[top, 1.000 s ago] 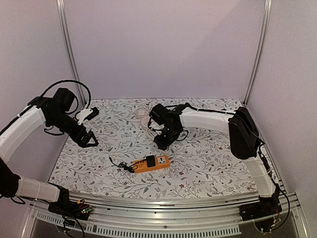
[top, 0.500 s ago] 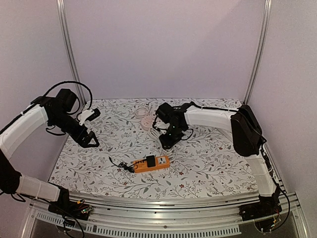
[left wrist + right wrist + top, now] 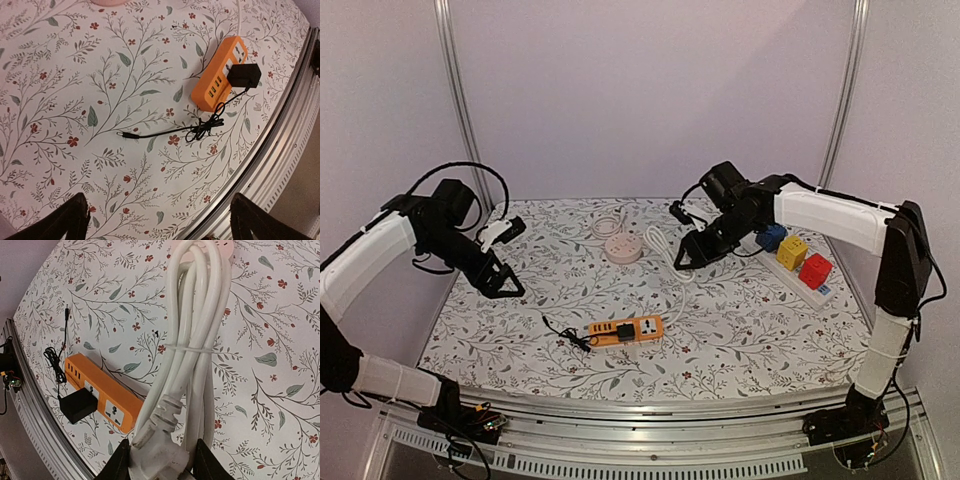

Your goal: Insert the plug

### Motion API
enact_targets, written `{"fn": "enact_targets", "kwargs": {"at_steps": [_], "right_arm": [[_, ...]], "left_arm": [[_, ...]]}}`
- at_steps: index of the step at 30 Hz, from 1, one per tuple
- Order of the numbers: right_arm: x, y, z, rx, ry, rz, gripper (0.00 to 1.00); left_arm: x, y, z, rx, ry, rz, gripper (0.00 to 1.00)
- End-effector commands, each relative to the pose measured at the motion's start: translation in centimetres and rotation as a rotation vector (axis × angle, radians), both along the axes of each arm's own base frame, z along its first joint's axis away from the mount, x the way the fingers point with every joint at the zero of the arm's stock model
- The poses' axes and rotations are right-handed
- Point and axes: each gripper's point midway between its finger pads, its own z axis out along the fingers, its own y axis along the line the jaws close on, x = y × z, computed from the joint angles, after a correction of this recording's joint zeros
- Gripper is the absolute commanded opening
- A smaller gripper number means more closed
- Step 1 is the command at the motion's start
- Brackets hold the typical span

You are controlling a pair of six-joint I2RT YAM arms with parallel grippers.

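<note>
Right fingers (image 3: 206,462) have swung off to the right, carrying the white plastic plug (image 3: 157,447) pinched above the flowery surface (image 3: 740,330). Left fingers (image 3: 70,222) gape, empty. Next, it likely needs lining up with another socket.

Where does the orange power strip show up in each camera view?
Top external: orange power strip low centre.
Left wrist: strip at upper right.
Right wrist: strip at lower left.
Shared landmark: the black adapter plugged into it.
</note>
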Motion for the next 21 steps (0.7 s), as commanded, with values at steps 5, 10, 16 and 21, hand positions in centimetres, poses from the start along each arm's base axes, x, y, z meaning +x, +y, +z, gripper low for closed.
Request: {"fn": "enact_targets", "kwargs": {"at_steps": [5, 10, 16, 21], "right_arm": [[-2.4, -1.9, 4.8, 0.073, -0.116, 0.077, 0.01], [-0.1, -0.8, 1.3, 0.089, 0.018, -0.004, 0.01], [2.9, -0.7, -4.7, 0.000, 0.128, -0.110, 0.17], [3.2, -2.8, -5.8, -0.092, 0.082, -0.139, 0.93]], "left_arm": [[-0.1, -2.3, 2.2, 0.040, -0.107, -0.167, 0.98], [0.5, -5.0, -0.8, 0.085, -0.022, -0.255, 0.97], [-1.1, -10.6, -4.2, 0.217, 0.041, -0.493, 0.96], [-3.7, -13.1, -6.8, 0.266, 0.052, -0.656, 0.96]]}}
